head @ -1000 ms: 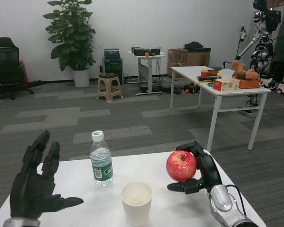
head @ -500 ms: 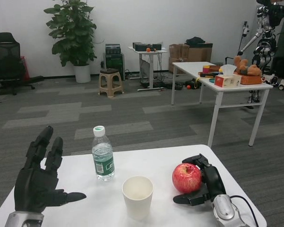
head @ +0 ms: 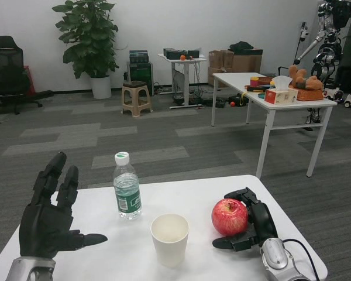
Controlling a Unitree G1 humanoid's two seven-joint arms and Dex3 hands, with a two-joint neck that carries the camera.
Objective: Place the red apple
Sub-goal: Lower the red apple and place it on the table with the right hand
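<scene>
The red apple is down at the white table's right side, to the right of a white paper cup. My right hand holds it from the right, fingers curled over its top and far side and the thumb lying along the table just below it. Whether the apple's underside touches the table I cannot tell. My left hand hovers open over the table's left side, fingers spread and pointing up, holding nothing.
A clear water bottle with a green label and white cap stands behind the cup, left of centre. The table's right edge runs close past my right hand. Beyond are grey carpet, another white table, a stool and a potted plant.
My right hand has brought the apple down from above the table to table level beside the cup. The camera has tilted a little. My left hand has stayed put.
</scene>
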